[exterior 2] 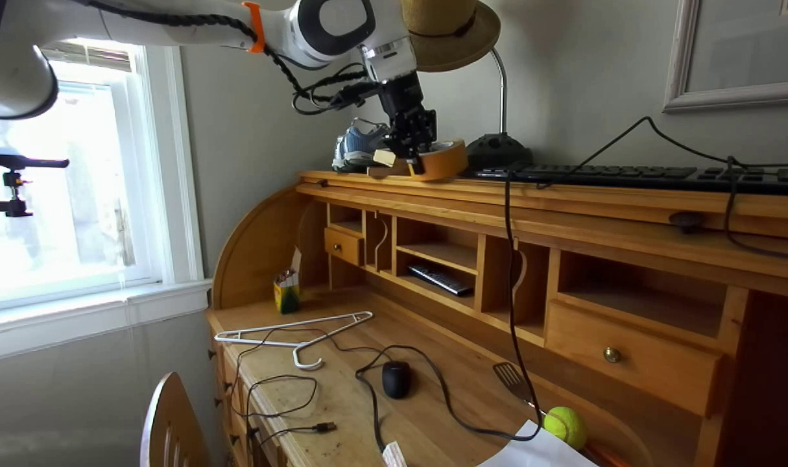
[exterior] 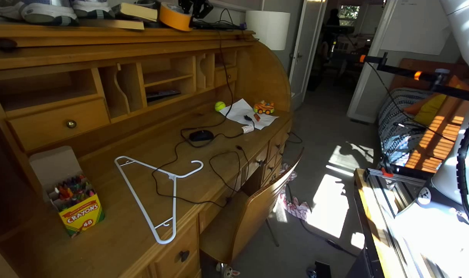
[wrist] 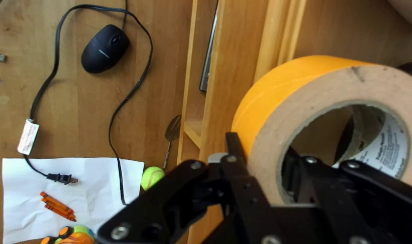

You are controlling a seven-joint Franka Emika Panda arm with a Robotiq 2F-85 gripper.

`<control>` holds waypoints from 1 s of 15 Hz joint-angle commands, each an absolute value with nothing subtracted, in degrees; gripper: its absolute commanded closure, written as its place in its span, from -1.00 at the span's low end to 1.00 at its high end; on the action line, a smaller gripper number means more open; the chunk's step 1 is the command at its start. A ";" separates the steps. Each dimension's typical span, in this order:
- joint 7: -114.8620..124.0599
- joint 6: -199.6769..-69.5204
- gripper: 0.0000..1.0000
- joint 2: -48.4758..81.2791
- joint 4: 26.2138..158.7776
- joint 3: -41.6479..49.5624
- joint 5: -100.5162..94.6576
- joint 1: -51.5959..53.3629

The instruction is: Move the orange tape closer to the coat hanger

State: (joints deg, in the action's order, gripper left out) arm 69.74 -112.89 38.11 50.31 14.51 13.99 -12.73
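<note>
In an exterior view, your white coat hanger (exterior 2: 301,344) lies on the roll-top desk (exterior 2: 406,329), open crayon box (exterior 2: 287,298) at its twelve o'clock, computer mouse (exterior 2: 396,380) at four. Your gripper (exterior 2: 423,157) pinches the wall of the orange tape (exterior 2: 445,162), one finger inside the ring. Tape tilted, well apart from the hanger, toward its one o'clock.

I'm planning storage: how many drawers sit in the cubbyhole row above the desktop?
2. One drawer is at the end near the crayon box, another drawer at the end near the tennis ball. None appears hidden.
</note>
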 commanded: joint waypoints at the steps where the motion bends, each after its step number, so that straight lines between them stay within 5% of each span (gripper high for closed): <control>1: 64.87 -107.08 0.87 29.64 57.99 13.06 15.13 -12.43; 9: 40.09 -99.88 0.87 13.43 77.83 10.71 16.63 -13.64; 15: 25.37 -113.74 0.87 7.77 95.14 8.50 9.49 -9.22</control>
